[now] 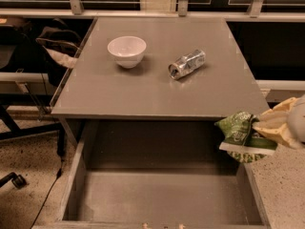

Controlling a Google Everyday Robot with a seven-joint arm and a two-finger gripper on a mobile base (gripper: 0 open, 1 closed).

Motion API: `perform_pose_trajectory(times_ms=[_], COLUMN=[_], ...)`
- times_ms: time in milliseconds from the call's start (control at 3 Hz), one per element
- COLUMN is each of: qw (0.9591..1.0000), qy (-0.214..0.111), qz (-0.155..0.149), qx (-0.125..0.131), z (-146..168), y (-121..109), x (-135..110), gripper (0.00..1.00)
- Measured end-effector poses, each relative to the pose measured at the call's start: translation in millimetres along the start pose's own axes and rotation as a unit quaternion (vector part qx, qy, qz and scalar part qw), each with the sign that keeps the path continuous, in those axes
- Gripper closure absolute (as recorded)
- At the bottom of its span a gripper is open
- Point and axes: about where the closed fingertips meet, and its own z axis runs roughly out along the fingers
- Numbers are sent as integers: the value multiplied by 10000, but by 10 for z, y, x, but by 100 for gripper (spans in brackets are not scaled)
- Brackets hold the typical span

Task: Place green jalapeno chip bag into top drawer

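The green jalapeno chip bag [242,136], crumpled green foil with a white edge, hangs in my gripper [267,127] at the right edge of the view. The gripper's tan fingers [279,125] are shut on the bag's right end. The bag is held in the air just over the right side wall of the open top drawer [162,202], below the table's front right corner. The drawer is pulled out under the grey table [162,87], wide and shallow, with nothing inside it.
A white bowl [127,51] and a crushed silver can [187,64] sit on the table top. Dark chairs and a bag [55,46] stand at the left. A speckled floor lies on both sides of the drawer. A railing runs along the back.
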Motion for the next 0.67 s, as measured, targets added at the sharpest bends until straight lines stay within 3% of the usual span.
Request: perform_pose_trajectory(times_ms=[333, 667], qw=[9996, 9996], qy=[129, 127], qz=[176, 176], qx=[165, 163], z=[47, 46], y=[-51, -50], x=[51, 49], gripper=[100, 100])
